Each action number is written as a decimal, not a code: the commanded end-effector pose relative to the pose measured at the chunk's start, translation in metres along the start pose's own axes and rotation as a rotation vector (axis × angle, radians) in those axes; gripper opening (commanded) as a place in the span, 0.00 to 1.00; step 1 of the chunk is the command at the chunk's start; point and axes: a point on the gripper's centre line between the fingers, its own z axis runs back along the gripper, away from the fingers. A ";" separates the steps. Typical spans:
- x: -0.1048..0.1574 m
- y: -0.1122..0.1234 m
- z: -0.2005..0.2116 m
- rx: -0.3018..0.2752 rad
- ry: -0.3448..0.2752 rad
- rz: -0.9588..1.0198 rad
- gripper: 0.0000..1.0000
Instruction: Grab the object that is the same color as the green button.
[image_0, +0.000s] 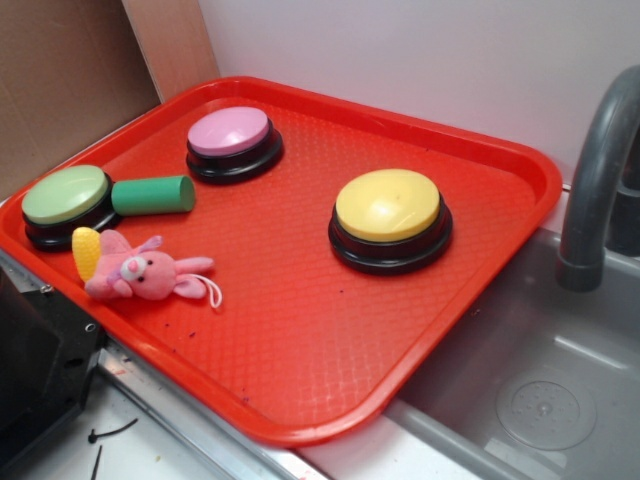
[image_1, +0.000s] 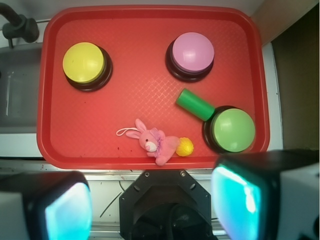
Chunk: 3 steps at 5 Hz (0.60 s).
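The dark green cylinder (image_0: 153, 195) (image_1: 195, 104) lies on its side on the red tray (image_0: 330, 330) (image_1: 120, 80), touching the pale green button (image_0: 66, 194) (image_1: 233, 129) on its black base. My gripper (image_1: 150, 207) hangs high above the tray's near edge, open, its two pads (image_1: 67, 212) wide apart with nothing between them. It is far from the cylinder. The exterior view does not show the gripper.
A pink button (image_0: 230, 132) (image_1: 192, 52) and a yellow button (image_0: 388, 205) (image_1: 83, 62) also stand on the tray. A pink plush bunny (image_0: 150, 276) (image_1: 154, 141) with a yellow piece (image_0: 86, 251) (image_1: 184, 147) lies near the front. A grey sink (image_0: 540, 390) and faucet (image_0: 595, 180) are beside the tray.
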 end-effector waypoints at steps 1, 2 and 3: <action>0.000 0.000 0.000 0.000 0.000 0.000 1.00; 0.006 0.003 -0.012 0.053 -0.048 -0.048 1.00; 0.011 0.012 -0.024 0.037 -0.088 -0.107 1.00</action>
